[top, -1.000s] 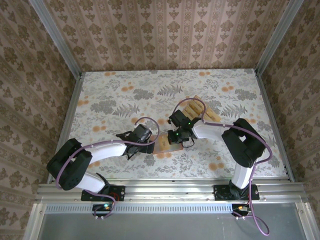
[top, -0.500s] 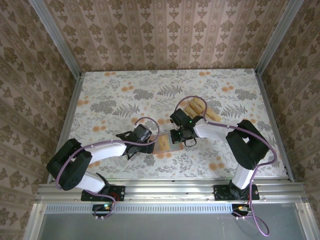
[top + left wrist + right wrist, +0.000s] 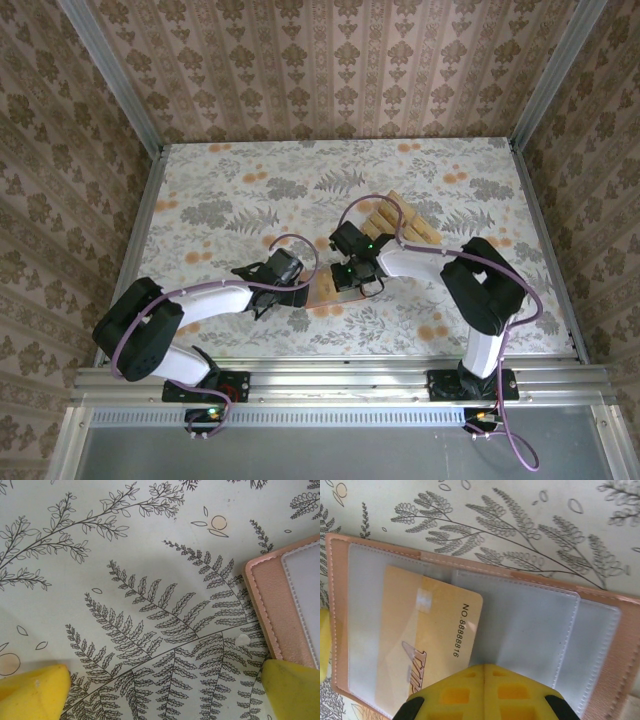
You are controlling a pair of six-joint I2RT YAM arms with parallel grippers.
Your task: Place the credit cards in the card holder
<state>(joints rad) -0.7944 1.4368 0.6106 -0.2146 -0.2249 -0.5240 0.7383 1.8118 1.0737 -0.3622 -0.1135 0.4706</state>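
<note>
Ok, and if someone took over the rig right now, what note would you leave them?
Left gripper: open, empty, low over the table beside the wallet corner.
Right gripper: shut, tips at the edge of one card lying on the open wallet.
Done: that card looks partly tucked under a clear sleeve, not fully in.
Left: push it home, then fetch the other cards piled beyond the wallet.
</note>
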